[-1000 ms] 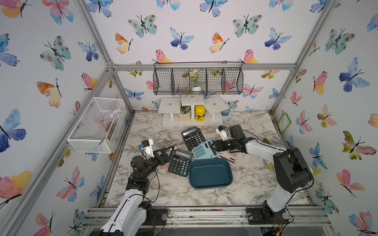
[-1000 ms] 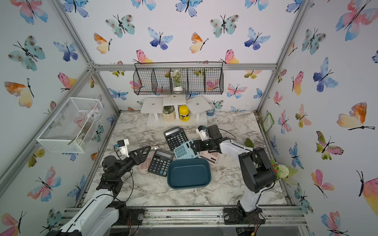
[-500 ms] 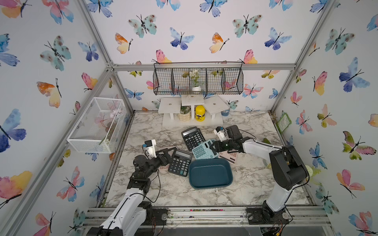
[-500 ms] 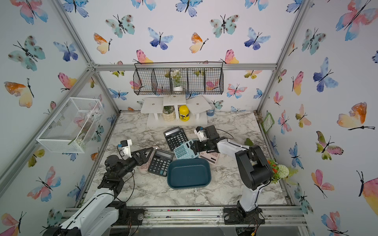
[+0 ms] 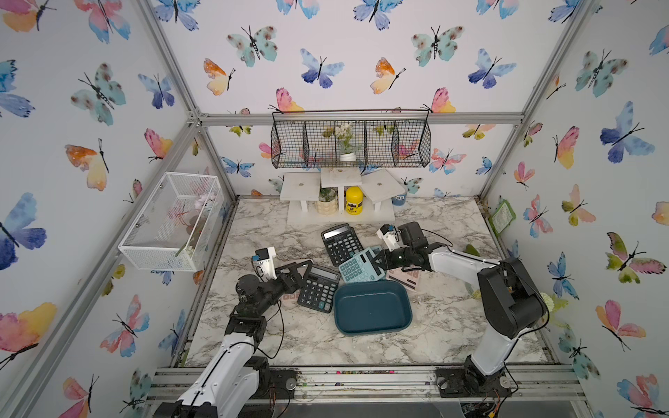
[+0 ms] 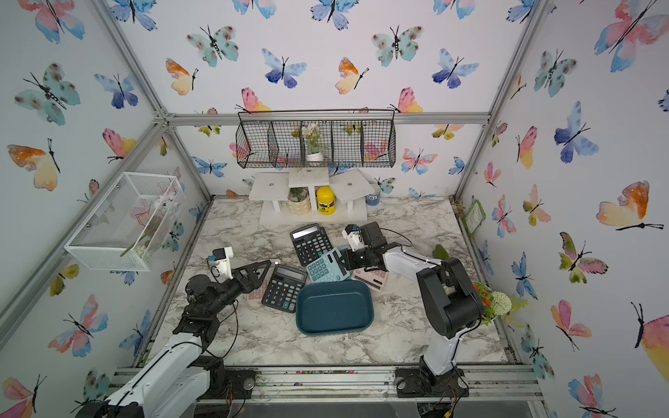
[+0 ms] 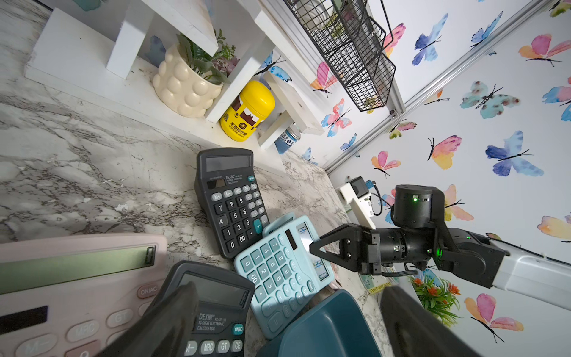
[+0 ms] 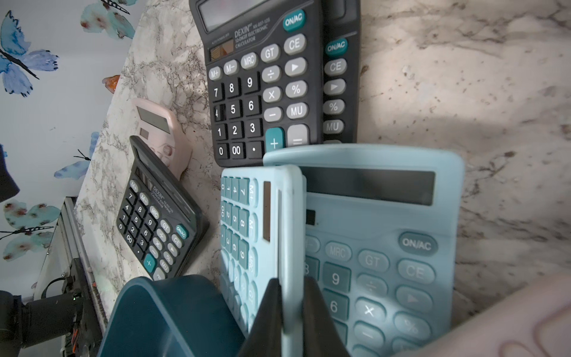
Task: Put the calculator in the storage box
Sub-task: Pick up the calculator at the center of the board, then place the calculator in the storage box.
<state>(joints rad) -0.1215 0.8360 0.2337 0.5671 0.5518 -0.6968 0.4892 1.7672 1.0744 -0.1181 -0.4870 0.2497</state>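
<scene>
Pale blue plastic sat between the right jaws, which were clenched on the display end of the pale blue calculator. In the right wrist view it was tipped up at its display end, with a dark finger pressed against each face. A second blue calculator lay flat on the marble desk just beside it, partly underneath.

In both top views the gripped calculator was outside the storage box, at the box's far rim, with one long side nearest the rim. Whether it touched the rim could not be told. The teal box sat near the middle of the desk, in front of the cluster of calculators.

A black calculator lay beyond the blue pair, and another black calculator lay touching the box's left rim. A pink calculator lay under the right arm.

The left jaws were spread wide and held nothing. They hung over the display end of the nearer black calculator and over a second pink calculator beside it.
</scene>
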